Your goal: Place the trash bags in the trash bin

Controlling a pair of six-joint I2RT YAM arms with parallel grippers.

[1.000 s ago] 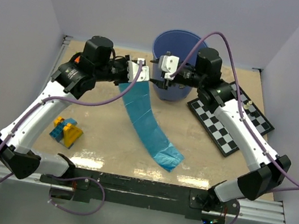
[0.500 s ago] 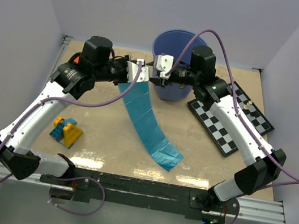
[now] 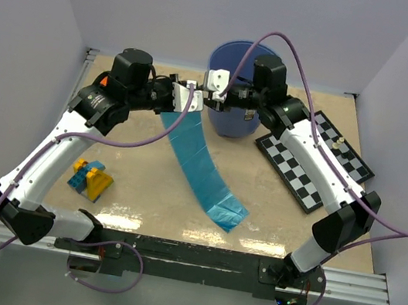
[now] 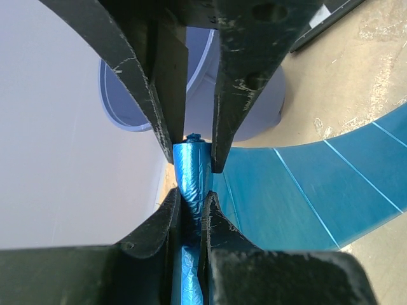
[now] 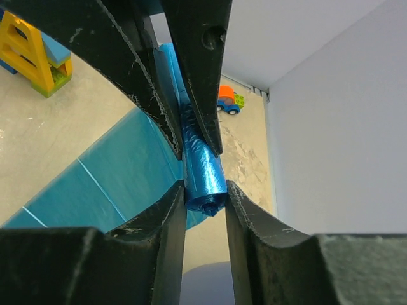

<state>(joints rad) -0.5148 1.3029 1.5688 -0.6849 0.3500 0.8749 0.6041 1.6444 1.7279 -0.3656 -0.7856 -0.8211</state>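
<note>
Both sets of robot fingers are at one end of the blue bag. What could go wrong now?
1. The thin trash bag is bunched between the left fingers and right fingers, which almost touch. They might bump, or a pull in different directions could tear it.
2. Its long tail lies across the table, so it may catch or hang outside the trash bin when lifted.
</note>
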